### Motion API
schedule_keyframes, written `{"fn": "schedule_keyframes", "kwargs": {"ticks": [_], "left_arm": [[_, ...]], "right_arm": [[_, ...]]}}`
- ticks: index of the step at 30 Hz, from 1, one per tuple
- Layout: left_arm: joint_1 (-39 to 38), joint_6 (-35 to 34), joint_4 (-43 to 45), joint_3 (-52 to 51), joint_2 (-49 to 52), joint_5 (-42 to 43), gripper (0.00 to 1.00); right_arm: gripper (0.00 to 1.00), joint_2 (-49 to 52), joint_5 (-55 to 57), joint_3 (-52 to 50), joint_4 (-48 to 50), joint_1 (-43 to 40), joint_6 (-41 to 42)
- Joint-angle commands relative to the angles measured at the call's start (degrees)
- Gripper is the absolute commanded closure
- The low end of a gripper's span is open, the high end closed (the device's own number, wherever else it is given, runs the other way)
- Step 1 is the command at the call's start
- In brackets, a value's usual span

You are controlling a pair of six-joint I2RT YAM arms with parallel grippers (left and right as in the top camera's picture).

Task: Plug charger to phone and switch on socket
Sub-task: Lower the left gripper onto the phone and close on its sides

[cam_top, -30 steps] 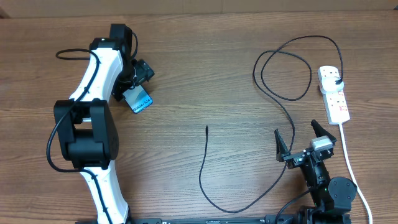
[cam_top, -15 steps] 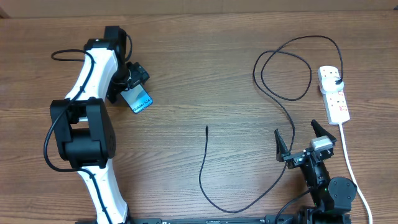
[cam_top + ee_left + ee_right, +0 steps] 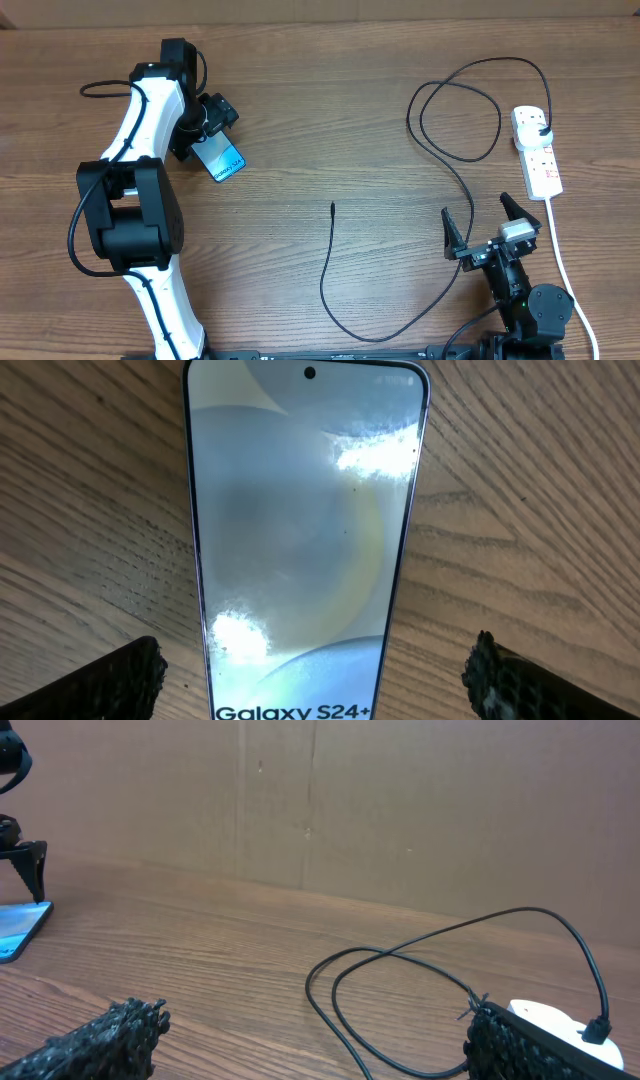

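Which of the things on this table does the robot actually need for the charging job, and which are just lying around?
Needed: phone, black charger cable, white power strip (the socket).
Not needed: no stray items; only the wooden table and brown wall behind.

Your left arm stretched from the near edge of the desk toward its far left corner, your left gripper pointing down, jaws spread wide, your right arm folded low at the near right edge, your right gripper jaws wide apart, gripping nothing.
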Motion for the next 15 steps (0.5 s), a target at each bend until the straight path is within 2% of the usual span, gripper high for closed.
{"fn": "schedule_keyframes", "kwargs": {"ticks": [1,15], "left_arm": [[0.5,-1.2,-0.6,1.6,0.5,1.6,0.00],[0.5,-1.3,-1.0,1.1,0.7,-0.5,0.00]], "right_arm": [[0.00,-0.6,-0.3,-0.6,0.3,0.2,-0.2],[0.00,-0.6,-0.3,-0.6,0.3,0.2,-0.2]]}}
